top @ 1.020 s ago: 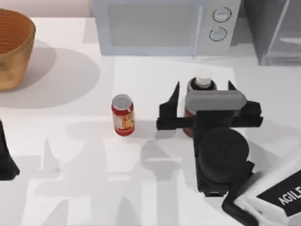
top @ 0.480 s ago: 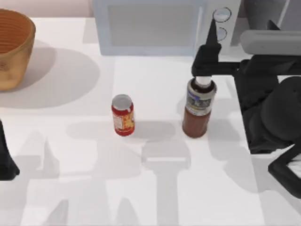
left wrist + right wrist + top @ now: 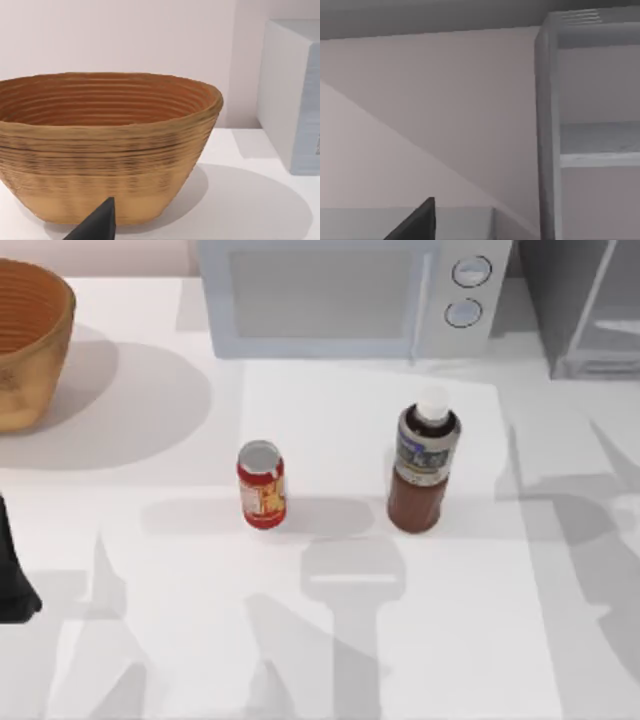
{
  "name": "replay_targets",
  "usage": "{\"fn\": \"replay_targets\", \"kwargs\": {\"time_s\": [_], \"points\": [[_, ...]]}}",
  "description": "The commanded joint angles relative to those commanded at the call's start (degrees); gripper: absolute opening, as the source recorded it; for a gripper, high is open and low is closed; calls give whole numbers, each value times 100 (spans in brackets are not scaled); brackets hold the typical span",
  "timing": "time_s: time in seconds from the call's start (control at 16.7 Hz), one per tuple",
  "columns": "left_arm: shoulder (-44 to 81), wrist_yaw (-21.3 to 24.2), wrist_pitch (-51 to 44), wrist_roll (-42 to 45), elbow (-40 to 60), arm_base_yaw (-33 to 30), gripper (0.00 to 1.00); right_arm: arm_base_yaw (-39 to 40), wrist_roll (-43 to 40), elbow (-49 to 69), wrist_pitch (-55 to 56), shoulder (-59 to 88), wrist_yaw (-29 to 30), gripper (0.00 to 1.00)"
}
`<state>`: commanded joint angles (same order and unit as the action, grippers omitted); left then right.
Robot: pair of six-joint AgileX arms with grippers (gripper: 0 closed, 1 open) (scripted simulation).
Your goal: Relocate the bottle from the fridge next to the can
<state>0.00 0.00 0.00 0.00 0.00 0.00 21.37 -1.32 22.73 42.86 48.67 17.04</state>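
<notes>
The bottle (image 3: 424, 472), reddish-brown with a white cap and a grey-and-blue label, stands upright on the table, a short way right of the can (image 3: 261, 485). The can is small and red with a silver top, and it also stands upright. Nothing touches either one. The fridge (image 3: 588, 310) is the grey cabinet at the back right corner, and its pale frame and shelf (image 3: 580, 150) are close in the right wrist view. A dark tip of my right gripper (image 3: 417, 224) shows before that frame. My left gripper (image 3: 97, 226) is parked by the table's left edge.
A light-grey microwave (image 3: 340, 295) with two knobs stands at the back, behind the bottle and can. A woven basket (image 3: 28, 340) sits at the back left, and it looms large in the left wrist view (image 3: 105, 145). The left arm (image 3: 12, 580) rests at the left edge.
My right arm has drawn back from the bottle toward the fridge side and left the top view. Bottle and can have stayed in place. The left arm has not moved.
</notes>
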Motion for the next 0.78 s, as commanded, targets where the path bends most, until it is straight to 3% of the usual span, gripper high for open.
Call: {"fn": "replay_targets", "kwargs": {"time_s": [0.48, 0.78], "points": [[0, 0, 0, 0, 0, 0, 100, -1714, 88, -1746, -3475, -4020, -1406, 100], [0, 0, 0, 0, 0, 0, 100, -2137, 132, -2273, -4286, -4867, -1704, 100]]}}
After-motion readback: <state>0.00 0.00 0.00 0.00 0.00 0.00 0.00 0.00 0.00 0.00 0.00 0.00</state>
